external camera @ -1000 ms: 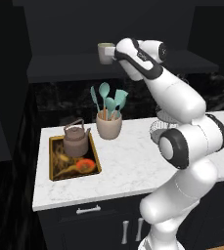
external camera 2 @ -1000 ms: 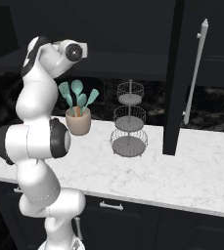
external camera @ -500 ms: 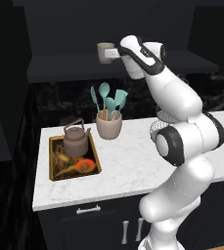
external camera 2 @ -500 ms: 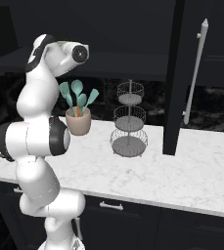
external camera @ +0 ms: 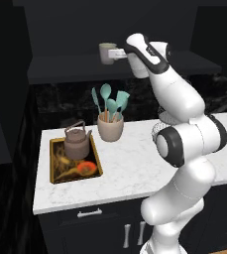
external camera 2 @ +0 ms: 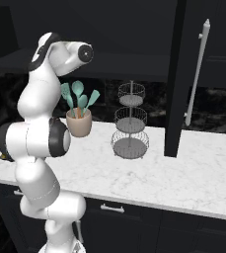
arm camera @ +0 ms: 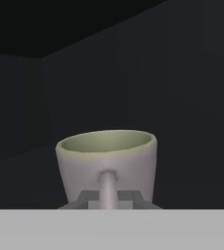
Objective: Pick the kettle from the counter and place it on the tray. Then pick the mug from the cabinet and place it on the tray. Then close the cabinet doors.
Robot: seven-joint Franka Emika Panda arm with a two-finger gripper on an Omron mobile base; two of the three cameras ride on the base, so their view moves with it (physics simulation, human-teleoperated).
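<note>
End effector [external camera: 116, 53] reaches level into the dark black wall cabinet [external camera: 60, 30], its fingers pinched on the side handle of the small grey-beige mug with the pale green inside [external camera: 106, 53]. In the hand view the mug [arm camera: 107, 163] stands upright just ahead of the finger tips, its handle turned straight toward the camera and caught between them, with the cabinet's dark back and side walls behind it. The mug sits about midway back on the cabinet's shelf [external camera: 75, 67], above the table.

Below it, on the white marble-patterned table [external camera: 130, 168], the beige crock of teal utensils [external camera: 110, 127] stands near the back wall. To the crock's left lies the flat rectangular tray with the gold-yellow rim and dark picture [external camera: 54, 168], and the squat brown-grey metallic kettle with the arched handle [external camera: 77, 143] already stands upright on its far end, an orange-red spot showing just in front of it.

Seen from the right base view, a three-tier wire basket stand [external camera 2: 130, 123] stands on the table to the right of the crock [external camera 2: 79, 122]. Further right, a tall black cabinet door with a long silver bar handle [external camera 2: 197, 74] hangs open, edge-on over the table [external camera 2: 183, 178]. Dark drawers with short silver handles [external camera: 92, 213] run under the slab.
</note>
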